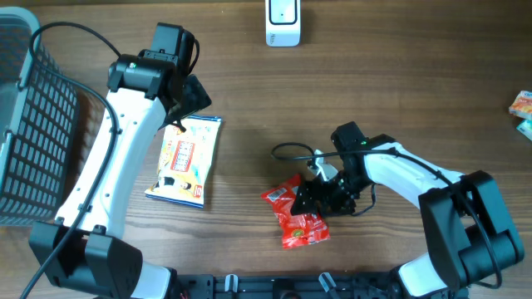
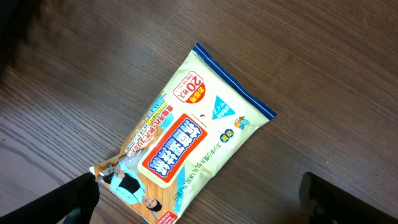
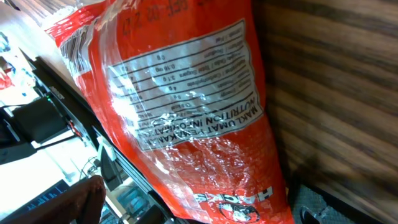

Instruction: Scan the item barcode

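Observation:
A red snack packet (image 1: 301,220) lies on the wooden table, front of centre. My right gripper (image 1: 313,198) is low over its upper end. In the right wrist view the red packet (image 3: 186,106) fills the space between the fingers, nutrition label up, with barcode stripes (image 3: 76,48) at its upper left edge. The right gripper (image 3: 202,208) is open and its left finger (image 3: 81,199) stands apart from the packet. A white and yellow packet (image 1: 184,159) lies under my left gripper (image 1: 191,101). That gripper (image 2: 208,202) hangs open above the white packet (image 2: 193,134). The white scanner (image 1: 283,21) stands at the back edge.
A grey mesh basket (image 1: 29,124) fills the left edge of the table. Small coloured boxes (image 1: 522,108) lie at the far right edge. A black cable (image 1: 291,151) loops beside the right wrist.

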Tool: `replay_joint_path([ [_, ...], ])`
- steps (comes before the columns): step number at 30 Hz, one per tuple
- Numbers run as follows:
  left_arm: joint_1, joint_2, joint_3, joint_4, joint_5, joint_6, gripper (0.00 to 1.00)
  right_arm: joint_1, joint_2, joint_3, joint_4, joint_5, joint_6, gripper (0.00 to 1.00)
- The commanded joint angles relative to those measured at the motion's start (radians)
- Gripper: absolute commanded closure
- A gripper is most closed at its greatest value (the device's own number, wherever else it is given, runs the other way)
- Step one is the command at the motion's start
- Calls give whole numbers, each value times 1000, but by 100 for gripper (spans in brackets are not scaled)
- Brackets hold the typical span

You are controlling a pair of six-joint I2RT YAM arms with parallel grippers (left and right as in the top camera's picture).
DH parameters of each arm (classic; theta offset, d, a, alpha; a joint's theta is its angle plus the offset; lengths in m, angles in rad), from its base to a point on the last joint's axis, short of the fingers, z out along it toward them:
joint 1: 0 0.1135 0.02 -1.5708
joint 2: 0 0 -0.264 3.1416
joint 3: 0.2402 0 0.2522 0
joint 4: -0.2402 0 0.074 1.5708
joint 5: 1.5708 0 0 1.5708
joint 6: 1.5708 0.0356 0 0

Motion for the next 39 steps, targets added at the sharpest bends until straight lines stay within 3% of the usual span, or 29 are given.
replay_joint_path([
  [1,1,6,1,1,-2,-17,0,10,5,-28,23,37,10,27],
  [9,1,6,1,0,-2,-17,0,9,5,-27,265,55,284,92],
  [17,1,6,1,0,-2,-17,0,-127,4,94,303,137,363,96],
  [24,1,6,1,1,-2,-17,0,-316,4,231,103,202,246,96],
  [25,1,6,1,1,-2,-17,0,-314,4,230,92,201,232,94],
  [26,1,6,1,1,-2,-17,0,-308,4,230,82,204,227,85],
  [27,1,6,1,1,-2,-17,0,-301,4,229,77,206,227,66],
  [28,1,6,1,0,-2,-17,0,-297,4,229,77,205,229,35],
  [29,1,6,1,1,-2,-17,0,-296,4,229,79,205,236,11],
  [30,1,6,1,0,-2,-17,0,-296,4,229,79,205,254,0],
  [35,1,6,1,0,-2,-17,0,-296,4,187,91,205,288,0],
  [39,1,6,1,0,-2,-17,0,-296,5,70,248,148,351,0],
])
